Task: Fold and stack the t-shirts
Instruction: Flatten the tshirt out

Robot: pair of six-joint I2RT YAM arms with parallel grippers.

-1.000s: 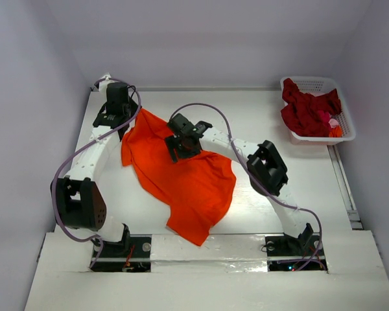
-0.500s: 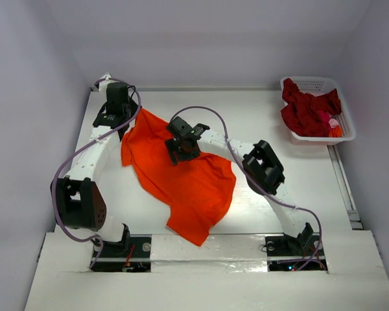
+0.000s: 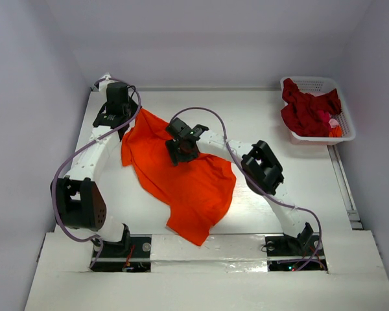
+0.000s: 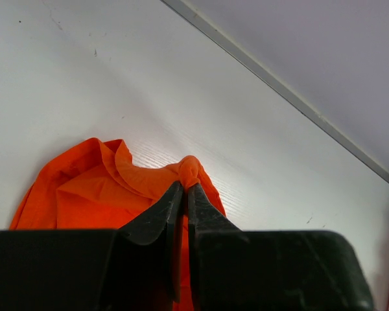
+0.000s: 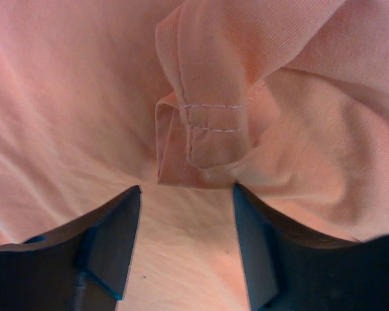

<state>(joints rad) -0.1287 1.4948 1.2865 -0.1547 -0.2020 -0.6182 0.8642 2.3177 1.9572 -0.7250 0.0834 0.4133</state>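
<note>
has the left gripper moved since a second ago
No. The left gripper sits at the same spot by the table's far left corner, fingers shut on the orange t-shirt.

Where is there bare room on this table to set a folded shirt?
Bare table lies between the orange t-shirt and the white basket. Another strip runs between shirt and left arm. Crowded centre-left: left claw and right claw at the shirt.

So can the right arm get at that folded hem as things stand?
Probably yes: the right gripper hangs open right over the hem of the orange shirt, nothing between them.
</note>
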